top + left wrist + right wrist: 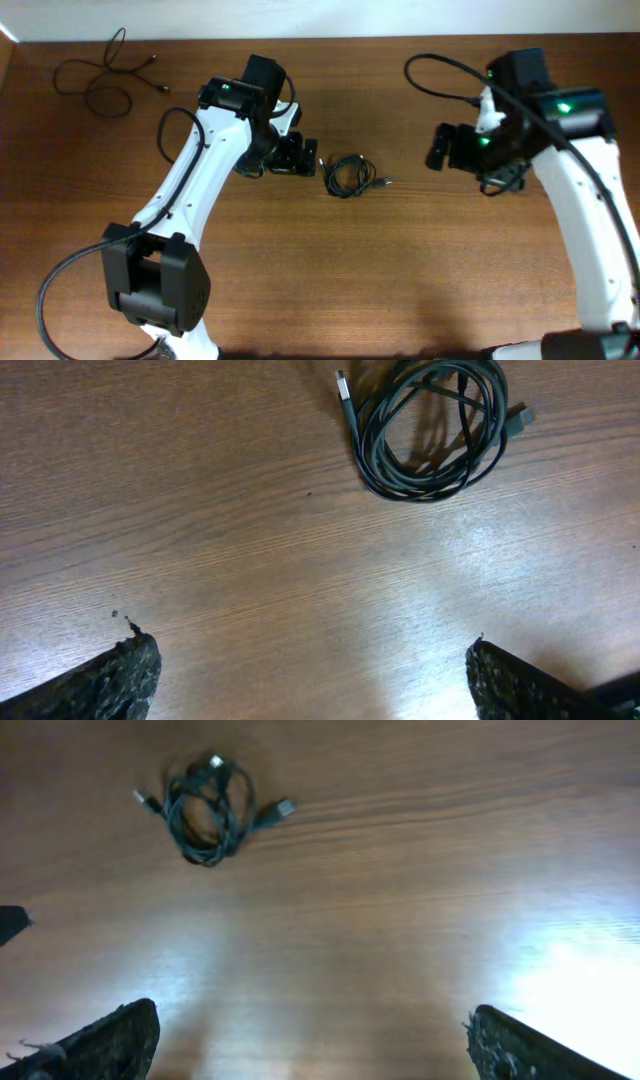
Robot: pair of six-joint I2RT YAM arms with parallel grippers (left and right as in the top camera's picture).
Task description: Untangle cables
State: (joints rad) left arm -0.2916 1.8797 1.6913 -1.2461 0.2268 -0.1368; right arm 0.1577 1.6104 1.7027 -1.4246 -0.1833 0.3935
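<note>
A small coiled bundle of thin black cables [347, 175] with silver-tipped plugs lies on the brown wooden table [400, 270] at centre. It also shows in the left wrist view [430, 435] and in the right wrist view [208, 805]. A loose black cable [105, 75] lies spread at the far left corner. My left gripper [297, 155] is open and empty, just left of the bundle, its fingers wide apart [310, 675]. My right gripper [445, 148] is open and empty, well right of the bundle, its fingers wide apart [310, 1040].
Thick black arm cables loop beside the left arm [170, 130] and above the right arm [440, 75]. The left arm's base [155, 285] stands at the front left. A pale wall edge runs along the table's far side.
</note>
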